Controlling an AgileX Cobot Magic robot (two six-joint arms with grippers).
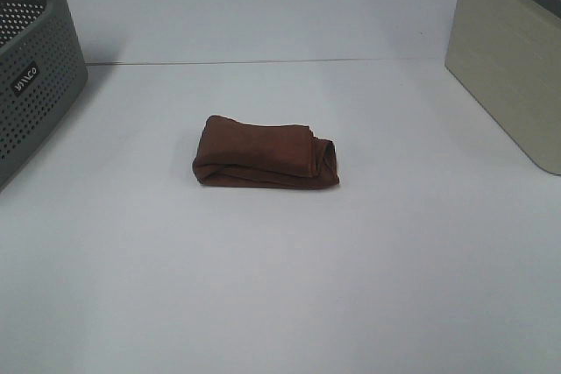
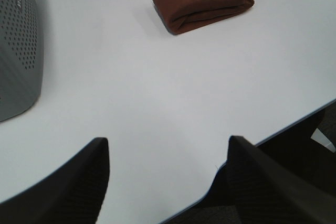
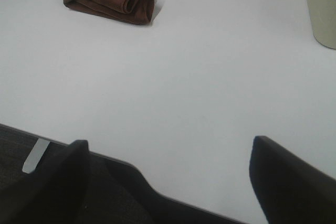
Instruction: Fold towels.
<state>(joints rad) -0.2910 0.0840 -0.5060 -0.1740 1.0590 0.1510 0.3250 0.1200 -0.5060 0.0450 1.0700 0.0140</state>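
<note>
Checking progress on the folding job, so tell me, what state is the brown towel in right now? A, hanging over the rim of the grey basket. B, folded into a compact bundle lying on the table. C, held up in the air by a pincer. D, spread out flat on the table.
B: the towel lies as a layered bundle on the white table, untouched by either pincer.

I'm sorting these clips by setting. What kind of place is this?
Probably a lab or test bench set up for laundry folding, not a home. A bare white table holds one folded brown towel, with a grey perforated basket at one side and a beige bin at the other.
</note>
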